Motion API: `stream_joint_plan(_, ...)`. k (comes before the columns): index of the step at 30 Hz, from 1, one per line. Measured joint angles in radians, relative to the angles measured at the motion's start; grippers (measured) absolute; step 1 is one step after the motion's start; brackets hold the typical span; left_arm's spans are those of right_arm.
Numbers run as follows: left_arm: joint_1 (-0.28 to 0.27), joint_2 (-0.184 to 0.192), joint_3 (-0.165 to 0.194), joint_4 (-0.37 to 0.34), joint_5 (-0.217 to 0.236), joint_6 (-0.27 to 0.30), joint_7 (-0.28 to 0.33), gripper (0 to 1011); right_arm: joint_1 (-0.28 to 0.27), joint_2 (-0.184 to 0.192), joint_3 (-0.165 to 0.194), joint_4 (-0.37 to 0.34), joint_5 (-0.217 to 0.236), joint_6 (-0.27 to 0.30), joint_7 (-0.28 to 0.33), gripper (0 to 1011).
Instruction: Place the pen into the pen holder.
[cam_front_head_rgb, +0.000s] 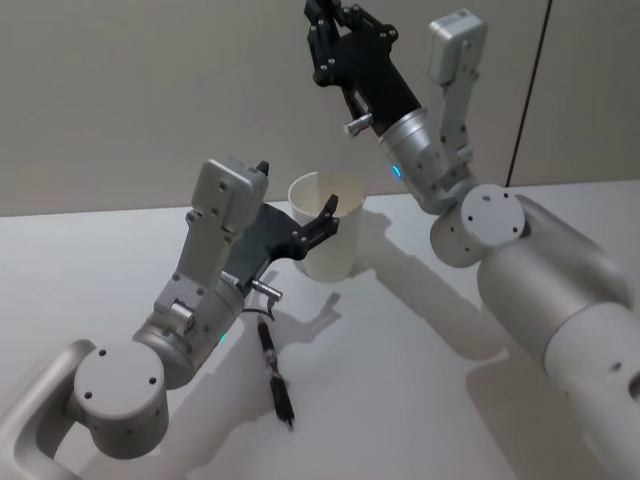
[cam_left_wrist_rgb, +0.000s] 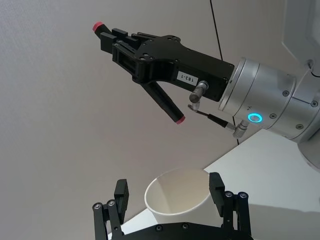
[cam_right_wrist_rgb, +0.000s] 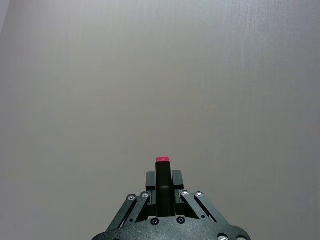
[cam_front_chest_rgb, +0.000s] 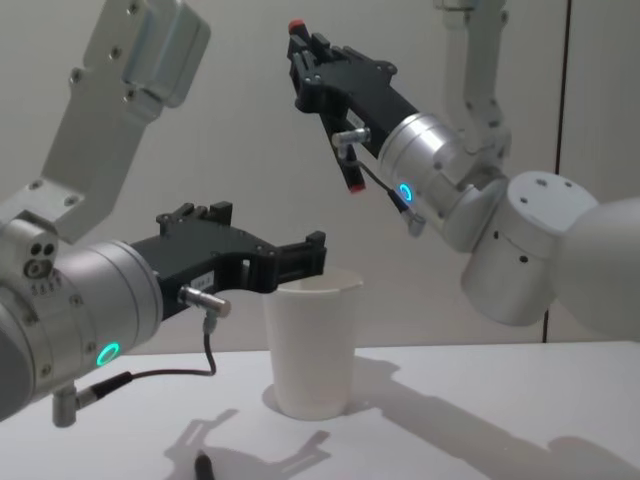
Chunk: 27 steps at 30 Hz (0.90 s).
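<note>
My right gripper (cam_front_head_rgb: 325, 28) is raised high above the table, shut on the pen (cam_left_wrist_rgb: 167, 106). The pen is a slim dark stick with red ends; one red tip pokes out past the fingertips (cam_right_wrist_rgb: 162, 161), and the other end hangs below the gripper (cam_front_chest_rgb: 350, 175). The pen holder (cam_front_head_rgb: 327, 238), a plain white cup, stands upright on the table below and slightly ahead of the pen. My left gripper (cam_left_wrist_rgb: 168, 191) is open at rim height, with one finger on each side of the pen holder (cam_left_wrist_rgb: 177, 202).
A second dark stick-like object (cam_front_head_rgb: 275, 375) lies on the white table (cam_front_head_rgb: 400, 360) beside my left arm, in front of the cup. A plain wall is behind. My right arm's large body (cam_front_head_rgb: 560, 300) takes up the table's right side.
</note>
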Motion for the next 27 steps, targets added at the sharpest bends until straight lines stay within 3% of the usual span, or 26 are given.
stream_joint_plan(4, 0.0, 0.0, 0.0, 0.0, 0.0, 0.0, 0.0, 1001, -0.015, 0.006, 0.004, -0.022, 0.003, 0.012, 0.008, 172)
stream_joint_plan(19, 0.0, 0.0, 0.0, 0.0, 0.0, 0.0, 0.0, 1001, -0.123, 0.045, 0.005, -0.204, 0.054, 0.176, 0.108, 172)
stream_joint_plan(27, 0.0, 0.0, 0.0, 0.0, 0.0, 0.0, 0.0, 1001, -0.144, 0.049, -0.002, -0.235, 0.063, 0.216, 0.133, 172)
